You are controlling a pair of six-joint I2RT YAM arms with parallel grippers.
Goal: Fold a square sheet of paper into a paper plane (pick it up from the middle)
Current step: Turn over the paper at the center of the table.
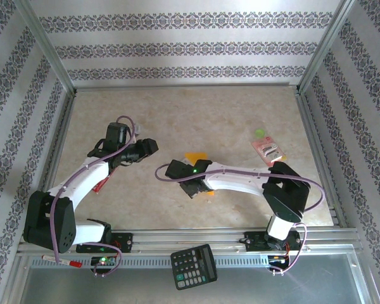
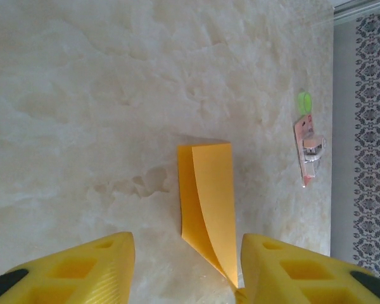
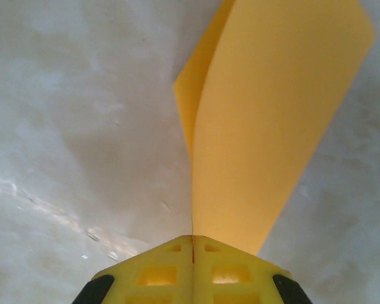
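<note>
Near the middle of the overhead view, the right gripper (image 1: 196,189) was clenched on the square sheet of paper (image 1: 196,156), which was folded over on itself. Seen from the right wrist, its yellow fingers (image 3: 158,272) met on the sheet's lower end at bottom centre. Left of centre, the left gripper (image 1: 145,148) was released, its fingers (image 2: 82,272) apart at the bottom of the left wrist frame. A pink packet (image 1: 269,149) lay on the marbled table (image 1: 177,114) right of centre, well apart from the sheet.
</note>
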